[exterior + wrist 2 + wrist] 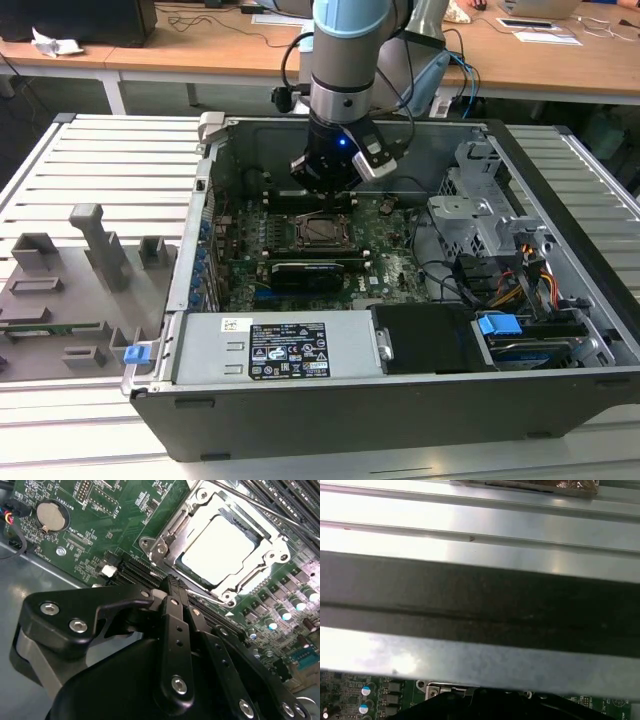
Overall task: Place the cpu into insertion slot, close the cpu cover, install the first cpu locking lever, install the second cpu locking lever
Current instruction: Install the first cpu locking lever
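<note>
One chip (216, 550), one socket cover (272, 557), one round coin battery (47, 515), one gripper (172, 587), one computer case (330, 415).

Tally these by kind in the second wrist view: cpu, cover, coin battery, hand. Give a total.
cpu: 1
cover: 1
coin battery: 1
hand: 1
Total: 4
</note>
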Tool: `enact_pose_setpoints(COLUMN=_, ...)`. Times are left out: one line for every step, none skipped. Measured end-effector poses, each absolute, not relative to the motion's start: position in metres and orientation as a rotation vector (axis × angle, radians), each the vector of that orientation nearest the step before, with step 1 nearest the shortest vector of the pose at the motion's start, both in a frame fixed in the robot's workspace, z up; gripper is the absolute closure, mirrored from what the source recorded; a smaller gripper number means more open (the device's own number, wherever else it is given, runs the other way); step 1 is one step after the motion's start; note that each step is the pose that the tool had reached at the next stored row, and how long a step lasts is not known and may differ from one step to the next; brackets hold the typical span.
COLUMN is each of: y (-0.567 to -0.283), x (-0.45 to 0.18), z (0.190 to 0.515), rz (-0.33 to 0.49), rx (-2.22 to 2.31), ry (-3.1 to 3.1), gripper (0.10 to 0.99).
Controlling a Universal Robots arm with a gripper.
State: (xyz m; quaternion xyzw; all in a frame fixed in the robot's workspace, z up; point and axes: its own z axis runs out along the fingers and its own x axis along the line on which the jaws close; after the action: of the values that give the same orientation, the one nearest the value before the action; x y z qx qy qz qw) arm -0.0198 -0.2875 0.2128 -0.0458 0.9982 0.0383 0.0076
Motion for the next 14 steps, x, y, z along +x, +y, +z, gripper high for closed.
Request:
enact_pose_setpoints(y=-0.2874, x=-0.0194, z=0.2114, rz=0.118, rx=-0.143, ry=3.121, gripper=0.98)
enact_pose_setpoints(y=-0.2874, x=-0.0191, z=0.2104, rz=0.117, rx=-0.143, ry=3.121, gripper=0.98)
enact_pose_setpoints(y=-0.2873, x=-0.0189, z=0.2092, rz=0.114, rx=-0.143, ry=3.121, gripper=0.98)
enact_pose_setpoints(y=-0.2871, x=-0.0186, z=0.208, rz=0.111, rx=-0.143, ry=3.121, gripper=0.98)
enact_pose_setpoints(y=-0.287, x=-0.0184, z=0.2069, rz=0.109, rx=-0.143, ry=3.121, gripper=0.98)
enact_pose_setpoints(y=-0.2868, x=-0.0181, z=0.2059, rz=0.107, rx=-0.143, ry=3.122, gripper=0.98)
enact_pose_setpoints(y=-0.2866, x=-0.018, z=0.205, rz=0.104, rx=-0.143, ry=3.122, gripper=0.98)
enact_pose_setpoints(y=-0.2865, x=-0.0179, z=0.2043, rz=0.101, rx=-0.144, ry=3.122, gripper=0.98)
enact_pose_setpoints(y=-0.2865, x=-0.0179, z=0.2039, rz=0.098, rx=-0.144, ry=3.122, gripper=0.98)
enact_pose_setpoints(y=-0.2865, x=-0.0179, z=0.2035, rz=0.095, rx=-0.144, ry=3.123, gripper=0.98)
enact_pose_setpoints(y=-0.2864, x=-0.0179, z=0.2031, rz=0.091, rx=-0.144, ry=3.123, gripper=0.98)
enact_pose_setpoints(y=-0.2862, x=-0.0178, z=0.2026, rz=0.09, rx=-0.143, ry=3.122, gripper=0.98)
enact_pose_setpoints(y=-0.2861, x=-0.0178, z=0.2023, rz=0.088, rx=-0.144, ry=3.123, gripper=0.98)
enact_pose_setpoints(y=-0.2861, x=-0.0178, z=0.202, rz=0.086, rx=-0.144, ry=3.123, gripper=0.98)
